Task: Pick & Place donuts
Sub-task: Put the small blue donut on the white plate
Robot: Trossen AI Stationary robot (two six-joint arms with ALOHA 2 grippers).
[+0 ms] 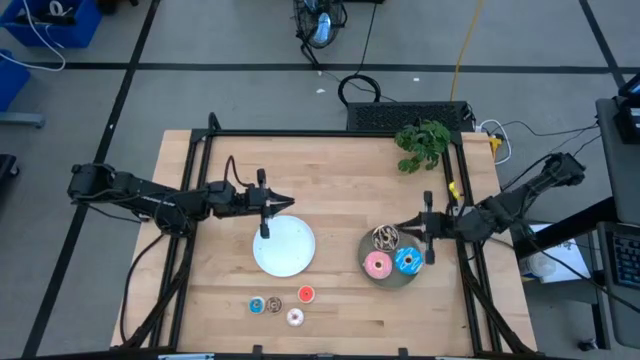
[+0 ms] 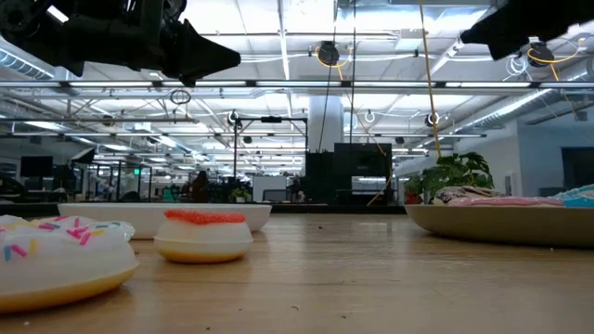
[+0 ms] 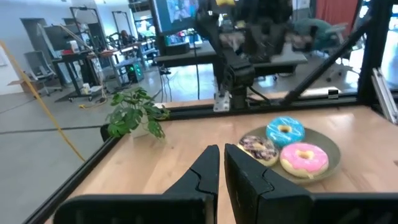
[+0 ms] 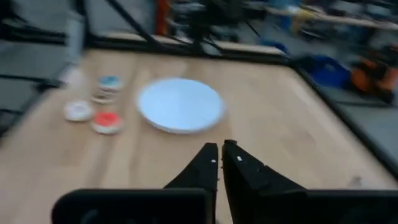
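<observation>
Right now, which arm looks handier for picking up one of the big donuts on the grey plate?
Probably the right: its gripper hovers shut at the round grey plate holding the pink donut; the left gripper sits by the white plate.

seven donuts in all. three larger ones sit on the grey plate point(image 1: 369, 259): one pink donut point(image 1: 377, 265), one blue donut point(image 1: 407, 261) and one speckled donut point(image 1: 385, 237). four tiny ones lie on the tabletop point(image 1: 200, 300) just beside the white plate point(image 1: 284, 246), on the side away from the plant point(image 1: 423, 143): one tiny blue donut point(image 1: 257, 306), one tiny brown donut point(image 1: 274, 305), one red-orange donut point(image 1: 306, 294), one whitish donut point(image 1: 295, 317). two plates, one plant, two end effectors: the left end effector point(image 1: 290, 204) and the right end effector point(image 1: 399, 229).
</observation>
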